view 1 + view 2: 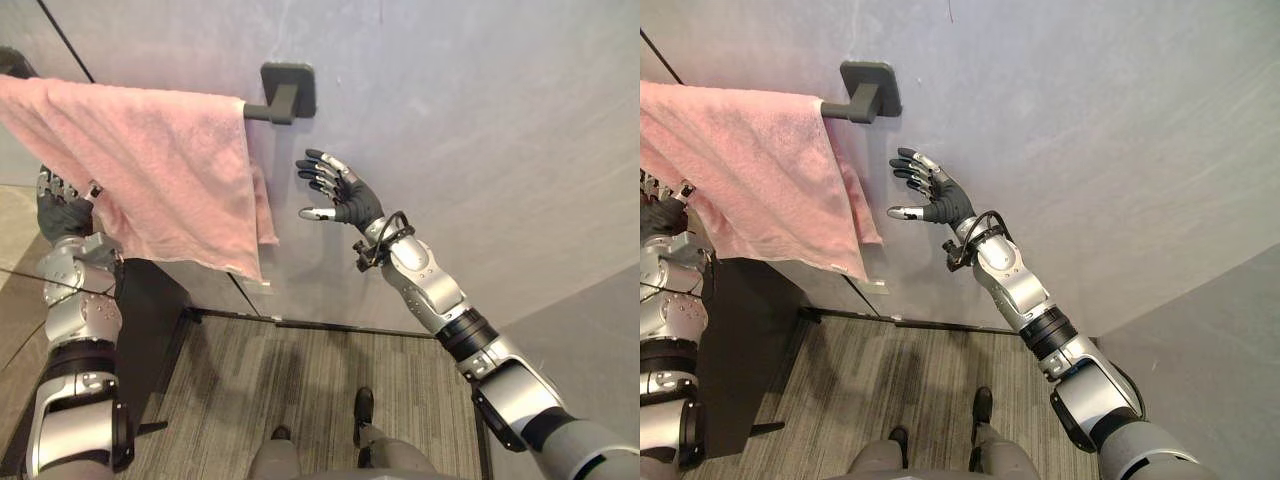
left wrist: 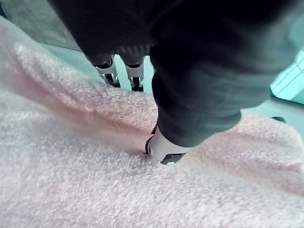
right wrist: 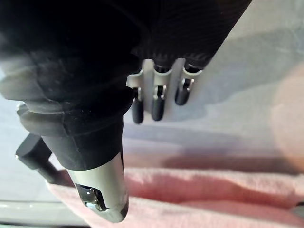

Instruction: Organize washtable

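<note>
With its fingers spread and empty, the right hand (image 1: pixel 345 195) should gently smooth the pink towel (image 1: pixel 150 170) flat on the bar (image 1: pixel 260 112) while the left hand (image 1: pixel 62 212), grip unclear, steadies it.

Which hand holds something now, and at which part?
The left hand is against the pink towel at its hanging left edge, but whether it grips it is unclear. The right hand is open and holds nothing.

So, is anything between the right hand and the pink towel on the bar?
Nothing visible. The right hand is open in the air beside the pink towel, at its free side edge and just below the wall mount of the bar. Only bare wall shows behind the gap. The left hand is against the towel's other side.
</note>
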